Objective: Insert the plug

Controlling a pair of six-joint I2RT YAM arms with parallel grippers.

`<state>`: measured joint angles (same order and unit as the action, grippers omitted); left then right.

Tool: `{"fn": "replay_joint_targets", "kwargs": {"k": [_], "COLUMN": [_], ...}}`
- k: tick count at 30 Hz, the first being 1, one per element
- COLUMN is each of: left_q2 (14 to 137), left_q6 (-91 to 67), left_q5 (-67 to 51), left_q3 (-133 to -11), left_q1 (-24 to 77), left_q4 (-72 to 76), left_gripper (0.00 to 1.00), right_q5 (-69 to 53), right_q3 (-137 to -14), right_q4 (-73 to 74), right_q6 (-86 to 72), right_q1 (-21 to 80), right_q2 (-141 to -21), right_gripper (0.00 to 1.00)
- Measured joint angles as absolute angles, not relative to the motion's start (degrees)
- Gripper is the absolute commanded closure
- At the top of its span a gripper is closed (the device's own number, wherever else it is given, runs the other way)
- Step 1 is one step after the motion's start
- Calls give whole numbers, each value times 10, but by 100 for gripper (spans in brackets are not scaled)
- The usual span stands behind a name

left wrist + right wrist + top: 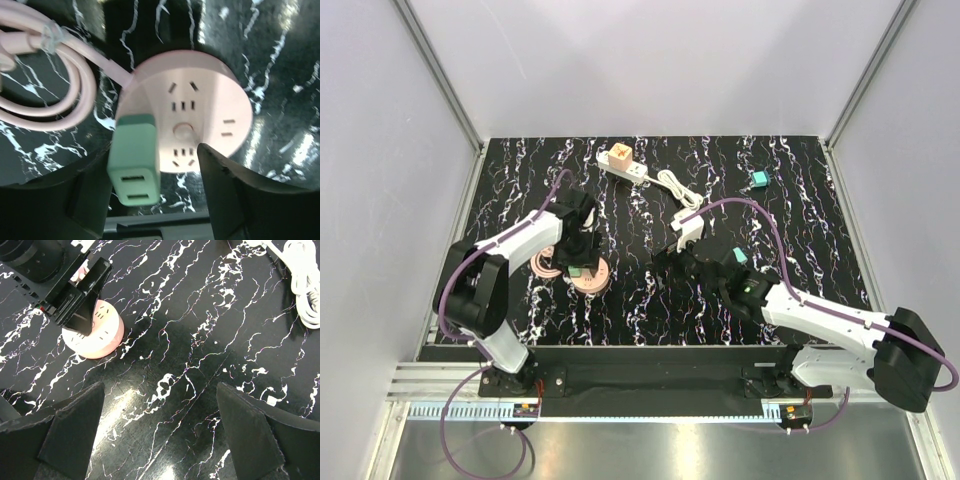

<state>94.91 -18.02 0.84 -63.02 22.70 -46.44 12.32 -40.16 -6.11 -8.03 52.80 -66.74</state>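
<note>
Status: green plug (134, 160) stands upright on pink round socket (210, 95), at 9 o'clock on the socket's face in the left wrist view. Prongs are hidden under the plug body, so full seating can't be confirmed. My read is that it's in, or close to it. In the top view the socket sits at about 8 o'clock on the table (520, 180), near the left arm.

Left gripper (578, 250) straddles the plug with fingers apart. Its right finger is clearly off the plug, with a gap showing. The left one is just beside it (contact unclear, too blurry). Not a grip either way.

Right gripper (160, 390) is spread wide with nothing between the fingers, over bare table at 3 o'clock of the socket.

Judgement: insertion mostly done. Left to do: lift the left arm clear without dragging the plug, and check seating (may need a press down). White power strip (622, 165) at 12 o'clock and teal plug (758, 179) at 1 o'clock look uninvolved.
</note>
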Motion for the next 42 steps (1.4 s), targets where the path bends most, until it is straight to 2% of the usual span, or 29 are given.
{"fn": "replay_joint_targets", "kwargs": {"k": [7,10,13,17,23,28,30,33,37,39,42], "left_q2": [942,927,902,843,735,675,668,662,637,627,623], "left_q6": [-183,-179,-176,-164,-135,-135,-135,-135,-135,-134,-133], "left_q5": [-11,-10,-8,-7,-2,-17,-17,-13,-8,-6,-4], "left_q3": [-688,-713,-743,-762,-747,-649,-622,-613,-612,-612,-612], "left_q1": [228,228,228,228,228,228,228,228,228,228,229], "left_q4": [-507,-521,-530,-520,-468,-397,-402,-397,-386,-382,-375], "left_gripper": [12,1,1,1,1,1,1,1,1,1,1], "right_q5": [124,128,124,108,99,100,101,106,102,102,105], "right_q3": [-405,-427,-467,-522,-599,-690,-729,-797,-878,-905,-936], "right_q4": [-39,-3,51,118,202,236,240,243,243,243,244], "right_q6": [-96,-117,-159,-219,-233,-206,-192,-159,-119,-103,-79], "right_q1": [520,509,468,359,235,139,109,77,60,55,49], "right_q2": [-654,-654,-658,-662,-724,-841,-889,-971,-1071,-1112,-1160], "right_gripper": [0,0,0,1,13,29,29,22,18,18,26]}}
